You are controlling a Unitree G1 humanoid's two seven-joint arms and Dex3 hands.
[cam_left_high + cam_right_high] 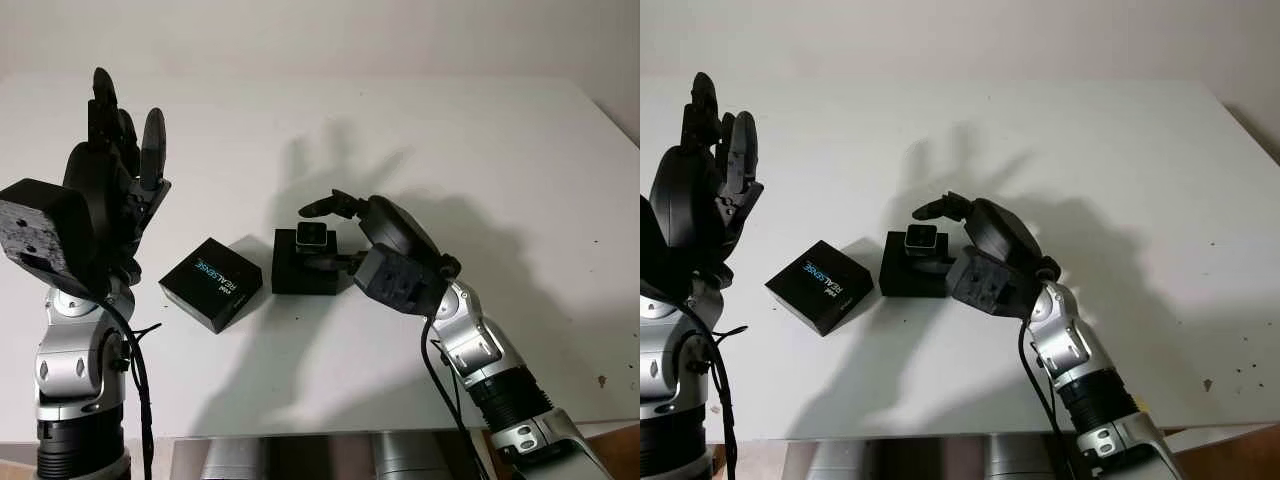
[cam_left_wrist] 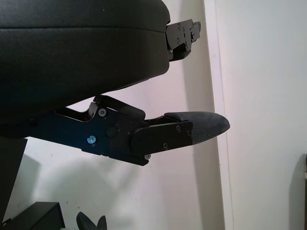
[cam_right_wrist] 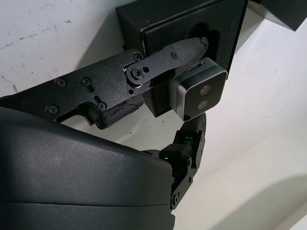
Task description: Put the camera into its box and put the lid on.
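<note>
I see my right hand at the middle of the white table, fingers open around the small silver-and-black camera — it sits directly over the open black box, and I can't tell whether it touches the box's insert. From the wrist, one finger crosses the camera's top and another is below it. The black lid, with white lettering, lies just beside the box on its left. My left hand is raised above the table's left side, open — holding nothing.
</note>
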